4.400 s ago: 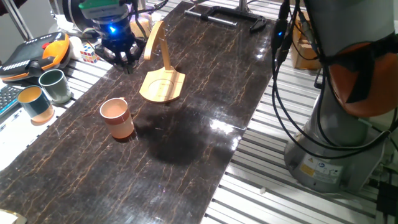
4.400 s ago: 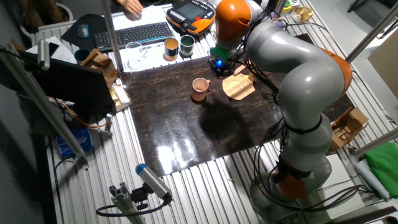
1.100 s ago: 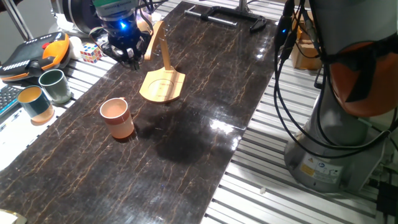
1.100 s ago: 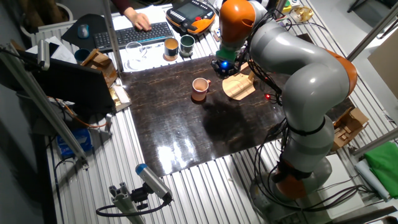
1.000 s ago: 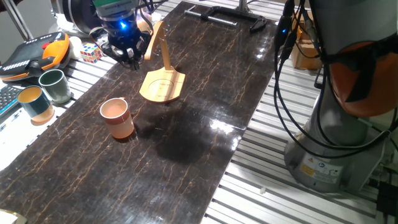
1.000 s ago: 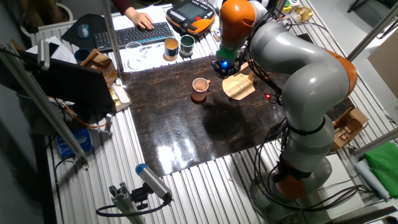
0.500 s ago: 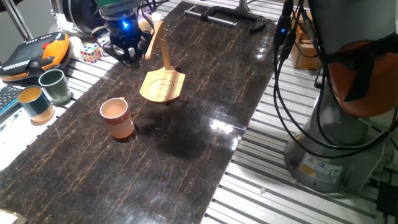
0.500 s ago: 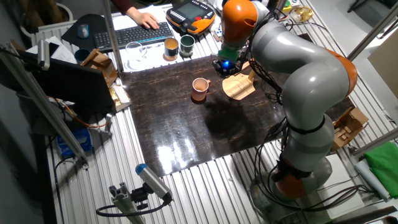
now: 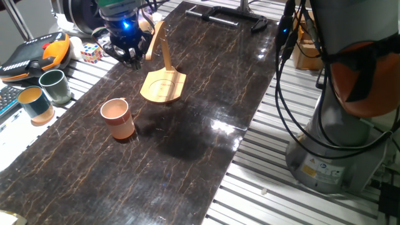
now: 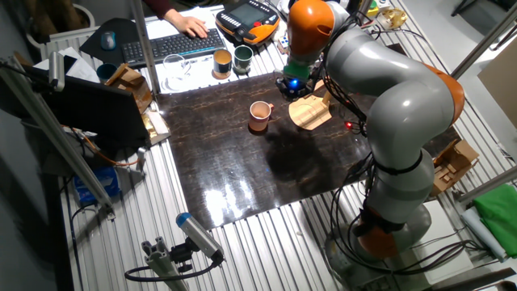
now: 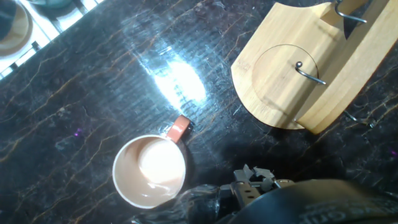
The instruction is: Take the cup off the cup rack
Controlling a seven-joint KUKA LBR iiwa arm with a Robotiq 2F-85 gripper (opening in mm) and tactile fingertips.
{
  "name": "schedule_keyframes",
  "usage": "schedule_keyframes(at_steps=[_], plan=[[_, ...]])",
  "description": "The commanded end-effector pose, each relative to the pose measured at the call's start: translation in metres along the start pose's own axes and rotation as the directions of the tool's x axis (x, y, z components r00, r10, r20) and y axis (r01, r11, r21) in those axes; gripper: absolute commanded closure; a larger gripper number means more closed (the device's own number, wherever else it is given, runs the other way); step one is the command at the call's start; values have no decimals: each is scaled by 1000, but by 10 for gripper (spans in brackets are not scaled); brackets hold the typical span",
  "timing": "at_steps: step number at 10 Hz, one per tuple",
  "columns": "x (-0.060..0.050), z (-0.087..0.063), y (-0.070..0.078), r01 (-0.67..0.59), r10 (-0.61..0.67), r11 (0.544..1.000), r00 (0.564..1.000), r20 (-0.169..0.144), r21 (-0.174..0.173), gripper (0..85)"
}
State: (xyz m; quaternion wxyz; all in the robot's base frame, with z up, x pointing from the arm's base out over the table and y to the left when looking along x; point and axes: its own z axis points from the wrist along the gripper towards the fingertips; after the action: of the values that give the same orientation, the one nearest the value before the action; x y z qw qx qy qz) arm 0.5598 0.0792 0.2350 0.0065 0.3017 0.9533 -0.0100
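glossy dark marble table (image 9: 206, 94), slatted frame round it; cup (image 9: 117, 118) upright near cup rack (image 9: 164, 84); gripper (image 9: 128, 56) spread unclear

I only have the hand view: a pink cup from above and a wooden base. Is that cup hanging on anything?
Observer: No. The cup stands upright on the dark table top, apart from the cup rack.
Operator: Where is the hand relative to the rack?
Observer: The hand hangs above the table's edge, right beside the rack's curved upright arm.
Operator: Any other cups around?
Observer: Yes. A dark green cup and a teal cup stand side by side off the dark top, on the slatted surface.
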Motion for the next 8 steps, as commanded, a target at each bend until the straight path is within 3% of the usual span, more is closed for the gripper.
schedule_keyframes(at_steps=[1,4,8], plan=[[0,-1,1,5,-5,1000,1000,2,-1,843],[4,-5,11,-9,9,1000,1000,2,-1,843],[5,-5,9,49,-49,999,999,-14,-8,843]])
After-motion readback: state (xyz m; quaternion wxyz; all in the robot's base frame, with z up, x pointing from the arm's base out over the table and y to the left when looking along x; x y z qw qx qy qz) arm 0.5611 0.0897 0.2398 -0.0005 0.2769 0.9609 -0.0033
